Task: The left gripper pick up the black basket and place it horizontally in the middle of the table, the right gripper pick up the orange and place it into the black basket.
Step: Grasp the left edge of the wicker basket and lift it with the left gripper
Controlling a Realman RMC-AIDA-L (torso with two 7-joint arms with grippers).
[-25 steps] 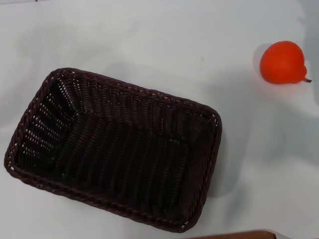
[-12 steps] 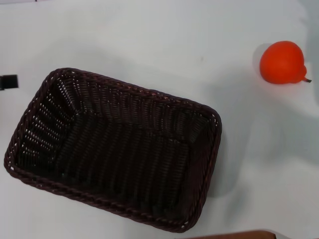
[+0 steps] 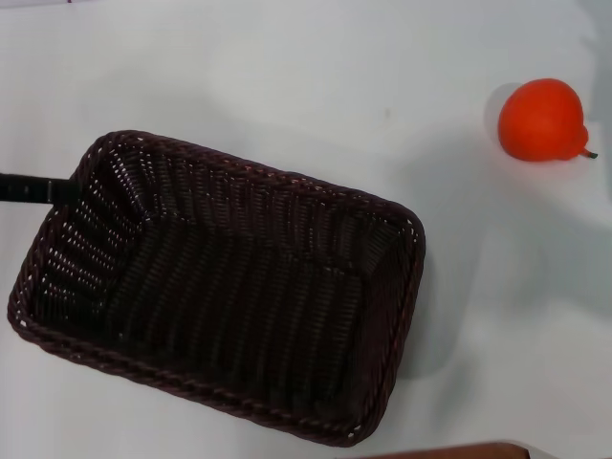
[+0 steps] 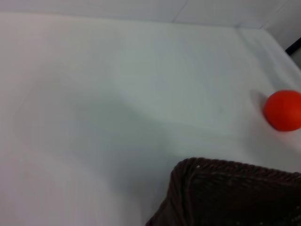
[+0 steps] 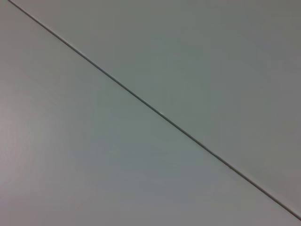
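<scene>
The black basket (image 3: 225,287) lies on the white table (image 3: 287,67), turned at a slant, in the left and middle of the head view. Its corner also shows in the left wrist view (image 4: 225,193). The left gripper (image 3: 33,187) reaches in from the left edge as a thin black bar, its tip at the basket's upper left rim. The orange (image 3: 542,120) sits on the table at the far right, apart from the basket, and shows in the left wrist view (image 4: 283,109) too. The right gripper is out of view.
A brown edge (image 3: 449,449) shows at the bottom of the head view. The right wrist view shows only a plain grey surface with a thin dark line (image 5: 155,110) across it.
The left gripper has come in from the left edge and moved right, up to the basket's upper left rim. The basket and the orange have not moved.
</scene>
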